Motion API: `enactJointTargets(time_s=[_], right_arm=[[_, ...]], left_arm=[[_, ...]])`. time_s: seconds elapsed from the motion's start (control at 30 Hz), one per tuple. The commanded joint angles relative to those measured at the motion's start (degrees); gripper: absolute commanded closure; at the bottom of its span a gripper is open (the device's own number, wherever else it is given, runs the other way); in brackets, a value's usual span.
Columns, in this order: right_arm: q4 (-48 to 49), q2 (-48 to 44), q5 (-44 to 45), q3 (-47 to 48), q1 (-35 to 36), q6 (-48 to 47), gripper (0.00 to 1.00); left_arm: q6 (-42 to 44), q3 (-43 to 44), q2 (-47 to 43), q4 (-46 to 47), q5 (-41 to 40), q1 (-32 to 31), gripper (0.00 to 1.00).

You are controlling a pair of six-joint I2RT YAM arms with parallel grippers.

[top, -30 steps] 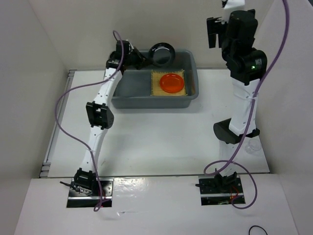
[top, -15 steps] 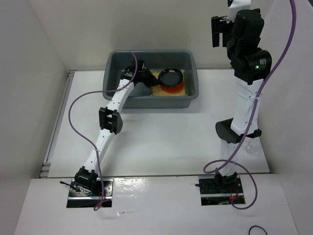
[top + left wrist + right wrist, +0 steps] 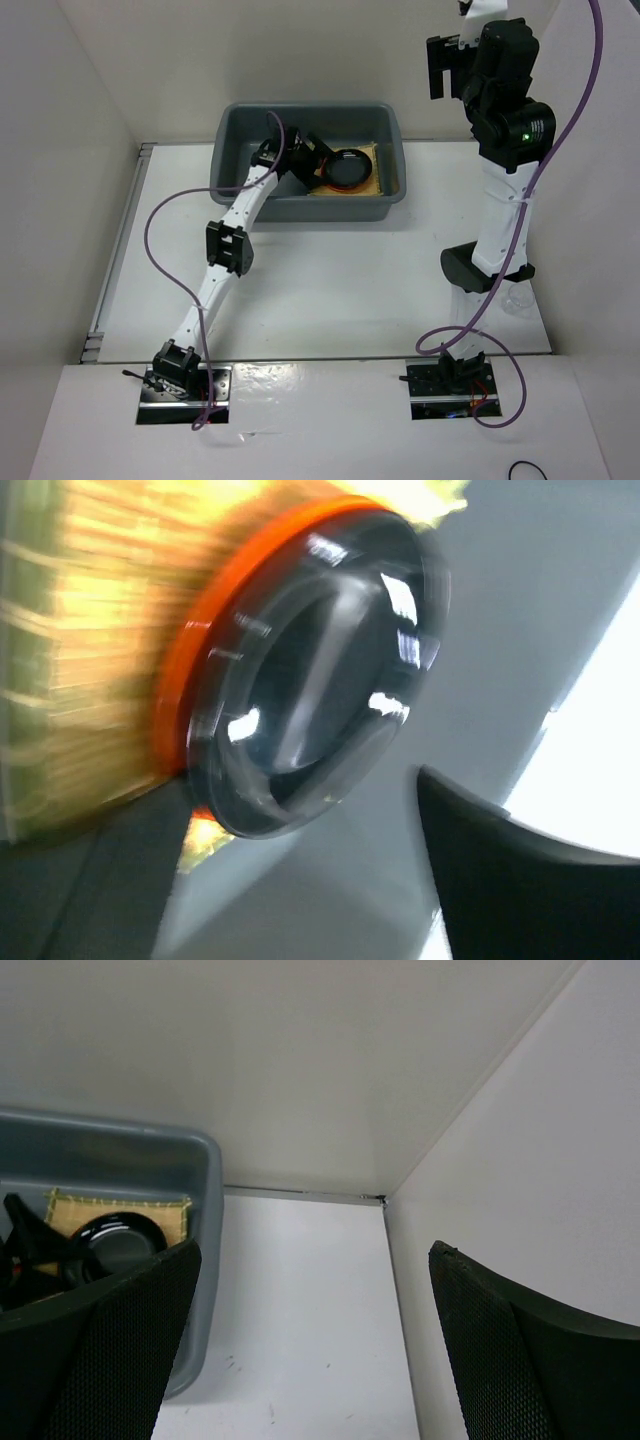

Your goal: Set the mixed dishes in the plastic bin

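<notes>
The grey plastic bin [image 3: 392, 128] stands at the back of the table. Inside it the tan mat [image 3: 377, 160] carries the orange plate [image 3: 185, 680], and the black plate [image 3: 350, 167] lies on top of the orange one. My left gripper [image 3: 314, 166] reaches into the bin just left of the black plate [image 3: 300, 680], open, with nothing between its fingers [image 3: 520, 880]. My right gripper [image 3: 447, 65] is raised high at the right, open and empty [image 3: 310, 1350]. A clear cup [image 3: 515, 300] stands on the table by the right arm.
The right wrist view shows the bin's right wall [image 3: 200, 1260] and bare white table up to the side wall [image 3: 500, 1160]. White enclosure walls close off the back and both sides.
My left gripper carried the black plate from the bin's back rim down onto the orange plate, then opened and let it go. The right arm barely moved.
</notes>
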Motion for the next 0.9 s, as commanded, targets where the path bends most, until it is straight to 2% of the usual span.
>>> enactJointTargets(time_s=[0.0,0.1,0.17,0.2,0.23,0.27,0.3,0.37,0.4,0.43,0.47,0.5,0.57,0.63,0.67,0.73,0.77,0.87], right_arm=[[-1.2,0.0,-2.4,0.9,-0.3,0.7,0.01],[-1.8,-0.5,-4.4,-0.8,-0.3,0.2,0.01],[-2.4,-3.1,-5.1,-5.9,-0.3,0.2,0.01],[-2.4,-5.4,-5.1,-11.4,-1.0,0.2,0.01],[-2.4,-6.7,-5.1,-14.5,-1.6,0.2,0.01],[-3.1,-9.5,-5.1,-20.8,-4.2,0.2,0.01],[-3.1,-9.5,-5.1,-24.0,-4.2,0.2,0.01],[-4.9,-12.5,-9.4,-29.6,-11.6,-1.4,0.01],[-4.9,-13.5,-11.2,-38.0,-14.3,-1.4,0.01],[-4.9,-15.3,-12.0,-42.4,-18.5,-3.9,0.01],[-4.9,-16.1,-14.0,-49.5,-20.6,-5.5,0.01],[-4.9,-16.6,-18.3,-52.4,-24.8,-7.5,0.01],[-2.7,-18.8,-20.4,-60.0,-27.7,-8.1,0.01],[1.0,-20.5,-19.1,-66.0,-28.2,-10.1,0.01],[2.3,-22.8,-18.2,-73.5,-28.2,-11.0,0.01],[8.4,-26.0,-16.7,-81.9,-28.9,-12.3,0.01],[10.8,-29.3,-16.0,-90.2,-28.9,-14.2,0.01],[18.4,-32.0,-14.2,-101.4,-28.9,-17.0,0.01]], left_arm=[[0.3,2.4,-8.3,3.8,-1.9,0.6,0.00],[2.6,2.4,-14.3,3.2,-4.6,2.0,0.00],[6.2,2.4,-17.7,0.7,-6.4,2.8,0.00],[7.8,2.4,-21.6,-2.6,-7.3,3.6,0.00],[12.2,2.4,-23.7,-5.0,-8.5,4.1,0.00],[14.5,2.4,-28.2,-10.0,-12.1,4.1,0.00],[16.8,2.4,-30.4,-10.1,-14.1,4.1,0.00],[22.4,2.4,-35.3,-16.8,-18.4,4.1,0.00],[23.4,2.4,-36.1,-20.9,-18.4,4.1,0.00],[24.8,2.4,-36.1,-22.6,-17.2,4.7,0.00],[25.9,2.4,-36.1,-25.4,-14.0,4.7,0.00],[27.2,2.4,-35.4,-27.2,-12.5,4.7,0.00],[30.2,2.4,-34.1,-30.3,-12.5,2.6,0.00],[30.8,2.4,-34.1,-34.2,-16.0,1.2,0.00],[31.3,2.4,-34.1,-35.1,-17.5,0.0,0.00],[31.3,2.4,-34.1,-37.3,-20.4,0.0,0.00],[31.8,2.4,-34.1,-37.3,-20.4,-0.5,0.00],[31.8,2.4,-32.3,-37.3,-15.6,-0.5,0.00]])
